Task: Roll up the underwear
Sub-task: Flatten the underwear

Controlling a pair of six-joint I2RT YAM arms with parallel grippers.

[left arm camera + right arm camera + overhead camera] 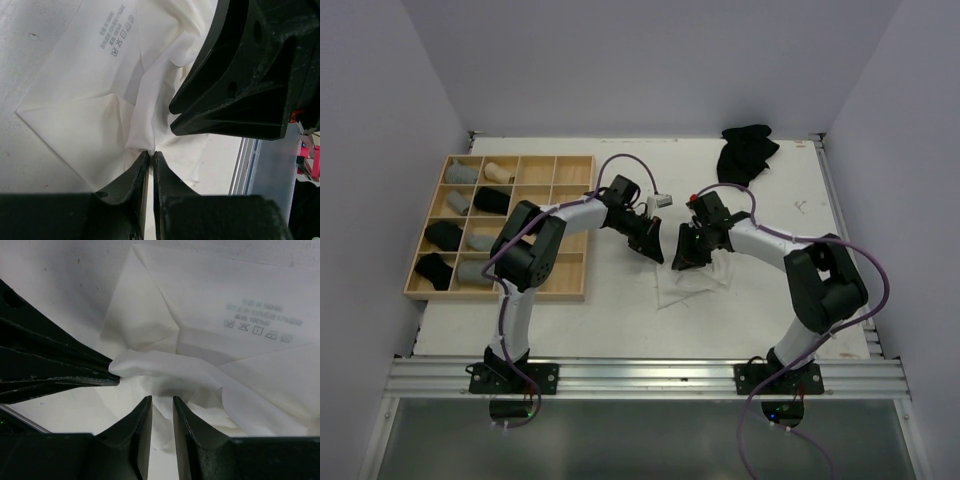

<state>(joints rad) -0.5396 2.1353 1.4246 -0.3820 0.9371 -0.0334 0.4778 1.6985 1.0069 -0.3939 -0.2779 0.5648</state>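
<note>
Aluminium rail [650, 378] runs along the near edge of the counter [610, 325], with both arm bases bolted on it. The left arm rises and elbows sharply above the wooden grid tray [570, 172], forearm reaching right. The right arm mirrors it, reaching left. Both wrists pitch down, tips nearly meeting mid-counter.

Left claw [151, 157]: fingers all but together, pinching a raised fold of the white underwear [95, 115].

Right claw [161, 404]: fingers parted, poised over the same crumpled fold; contact unclear.

The rest of the garment lies flat, care label up, with bare counter around it. The tray sits at the left edge, its left compartments holding grey, beige and black rolls [463, 172]. A black underwear heap [745, 150] lies at the far right corner, well apart.
</note>
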